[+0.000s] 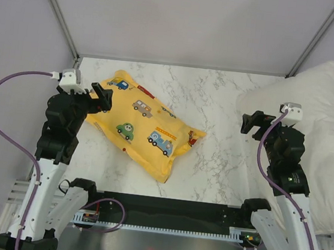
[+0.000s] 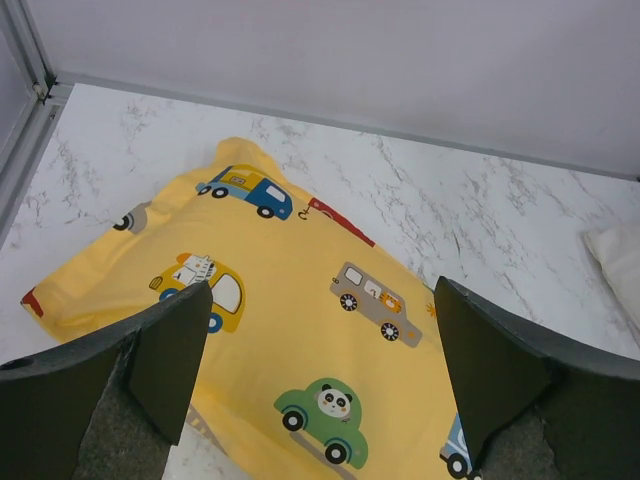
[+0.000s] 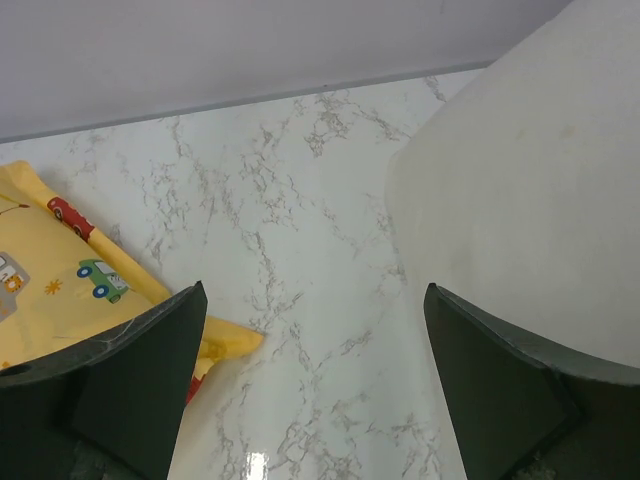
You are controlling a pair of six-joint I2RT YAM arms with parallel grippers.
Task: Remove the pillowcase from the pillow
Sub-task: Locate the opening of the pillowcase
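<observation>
Shows the task done: pillowcase (image 1: 143,125) fully off (pillow bare at the right), flat on the tabletop (image 1: 217,106), with left hand (image 1: 100,97) and right hand (image 1: 255,123) both wide open, holding nothing.

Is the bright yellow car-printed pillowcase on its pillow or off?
Off: the yellow car-printed pillowcase lies flat and empty; the white pillow is bare at the right.

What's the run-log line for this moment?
left gripper: open, above pillowcase edge | right gripper: open, empty | pillowcase: removed, lying on table
</observation>
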